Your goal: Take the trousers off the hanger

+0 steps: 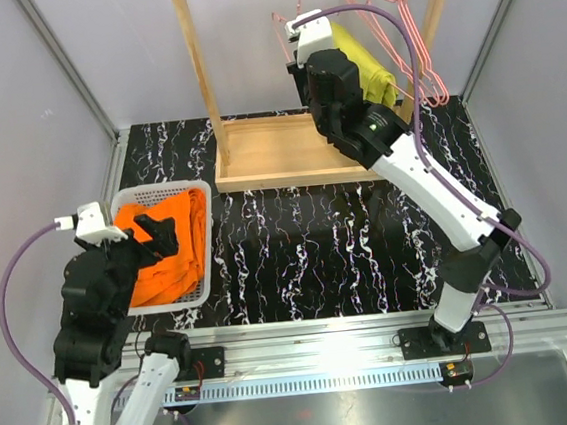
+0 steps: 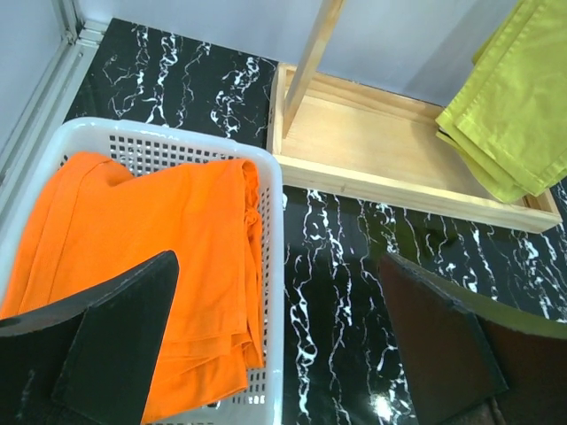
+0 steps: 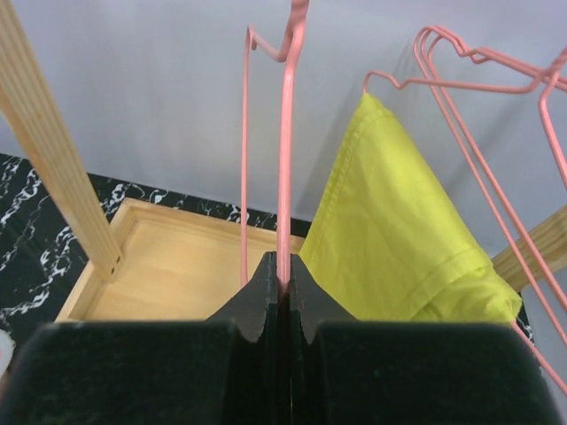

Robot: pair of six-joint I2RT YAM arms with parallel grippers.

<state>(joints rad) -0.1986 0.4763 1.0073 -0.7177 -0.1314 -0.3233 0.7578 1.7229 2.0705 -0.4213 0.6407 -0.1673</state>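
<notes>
At the rack (image 3: 53, 150), right gripper (image 3: 283, 263) clamps hanger (image 3: 285, 133); left gripper (image 2: 276, 261) gapes wide.

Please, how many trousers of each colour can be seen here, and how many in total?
Orange trousers: 1
Yellow-green trousers: 1
Total: 2

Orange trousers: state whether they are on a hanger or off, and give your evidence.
Off. The trousers lie bunched in the basket; the hanger in the right gripper is bare.
</notes>
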